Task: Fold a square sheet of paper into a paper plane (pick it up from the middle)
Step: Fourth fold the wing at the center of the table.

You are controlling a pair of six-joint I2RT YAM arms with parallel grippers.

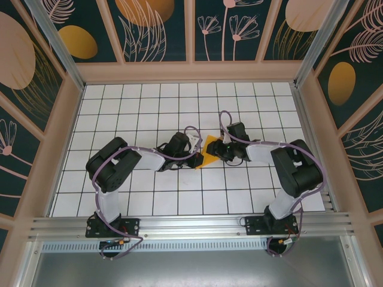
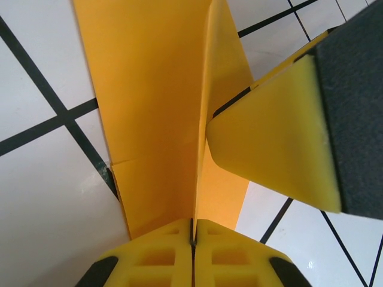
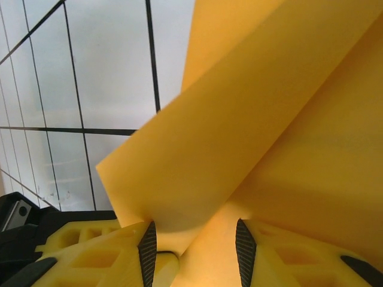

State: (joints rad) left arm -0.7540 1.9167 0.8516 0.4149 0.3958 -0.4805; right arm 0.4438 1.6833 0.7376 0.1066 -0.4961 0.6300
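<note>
My left gripper (image 2: 192, 238) is pinched together on the near edge of the square sheet of paper (image 2: 149, 89), just where a raised flap stands up from the flat part. The sheet is partly folded and sits mid-way across the white gridded table (image 1: 149, 107), between my two wrists. My right gripper (image 3: 194, 248) meets it from the opposite side with its jaws standing apart. A fold of the sheet runs between them, and I cannot tell whether either pad touches it. Seen from my left wrist, one right finger (image 2: 269, 149) crowds against the standing flap and hides the tiles beyond. Dark floral panels (image 1: 155, 30) wall the table.
</note>
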